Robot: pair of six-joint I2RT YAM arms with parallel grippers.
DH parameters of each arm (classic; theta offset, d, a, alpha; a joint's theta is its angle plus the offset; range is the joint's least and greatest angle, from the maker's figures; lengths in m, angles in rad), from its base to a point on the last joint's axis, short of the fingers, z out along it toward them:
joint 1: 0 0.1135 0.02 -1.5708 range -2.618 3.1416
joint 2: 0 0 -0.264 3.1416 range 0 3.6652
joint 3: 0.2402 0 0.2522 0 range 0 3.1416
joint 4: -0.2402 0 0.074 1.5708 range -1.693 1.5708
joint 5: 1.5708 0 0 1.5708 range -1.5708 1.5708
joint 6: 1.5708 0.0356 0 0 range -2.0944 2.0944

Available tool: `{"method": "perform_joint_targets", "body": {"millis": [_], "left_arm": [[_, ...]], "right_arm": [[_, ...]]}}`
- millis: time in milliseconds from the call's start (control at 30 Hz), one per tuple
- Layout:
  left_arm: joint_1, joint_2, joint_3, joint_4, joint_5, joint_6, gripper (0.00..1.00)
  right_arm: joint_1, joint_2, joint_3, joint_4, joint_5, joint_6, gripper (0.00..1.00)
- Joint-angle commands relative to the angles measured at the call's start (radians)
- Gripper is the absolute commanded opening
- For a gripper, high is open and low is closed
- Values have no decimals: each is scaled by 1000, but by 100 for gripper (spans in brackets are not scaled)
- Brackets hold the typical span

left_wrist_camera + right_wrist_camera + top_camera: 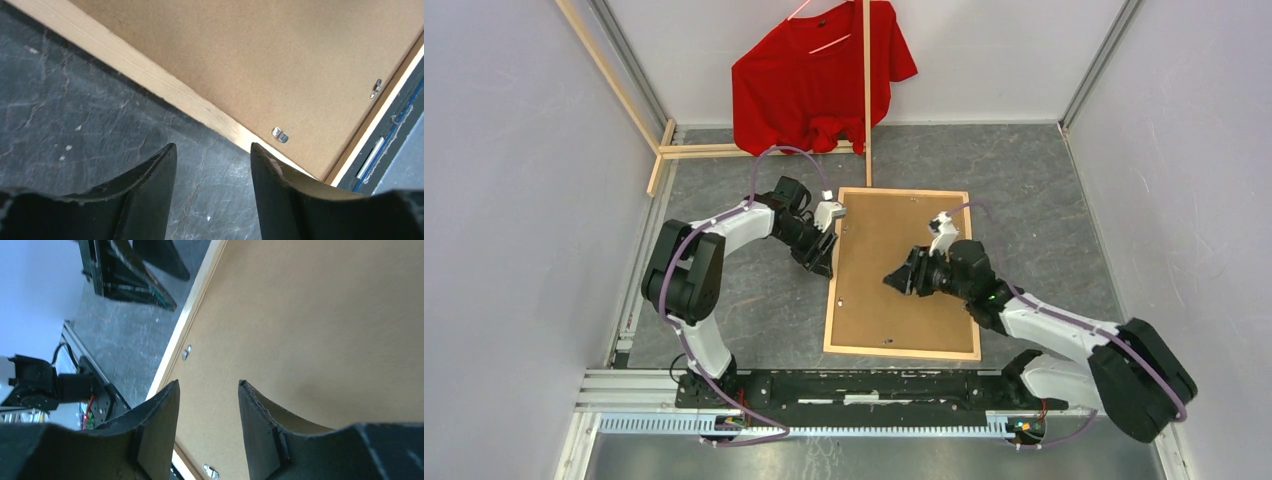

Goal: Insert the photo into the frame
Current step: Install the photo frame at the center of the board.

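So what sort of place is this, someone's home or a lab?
Probably a robot lab test cell, not a home: left arm and right arm bolted to a base rail, plain pale walls boxing in a grey table, a red T-shirt hung at the back.

Bright plain red on the T-shirt (819, 80) at twelve o'clock of the table. Dark grey, marbled with thin pale veins and specks, across the table (1044, 200). Pale natural wood along the rim of the frame (902, 353) at centre. Flat, finely speckled mid-brown on the backing board (894, 240) inside it, dotted with small silver clips (279, 134). Same pale wood on the slats (704, 151) at eleven o'clock. White shells and black joints on the left arm (724, 232) and right arm (1064, 330), with violet cables (779, 149). Matte black on the left gripper (213, 150) and right gripper (208, 385). Faint grey-lilac on the walls (514, 200).
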Motion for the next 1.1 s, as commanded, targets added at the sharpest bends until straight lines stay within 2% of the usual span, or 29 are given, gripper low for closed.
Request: {"method": "perform_joint_targets", "body": {"millis": [0,133,367,1067], "left_arm": [[-4,38,22,52,113,-95,60],[-5,43,-2,85,142,-118,53],[-4,62,-29,99,144,-110,33],[-3,62,-59,120,105,-112,19]], "right_arm": [[89,101,29,120,60,19,50],[155,188,45,181,77,33,47],[240,312,105,223,97,24,47],[311,520,179,322,56,60,40]]}}
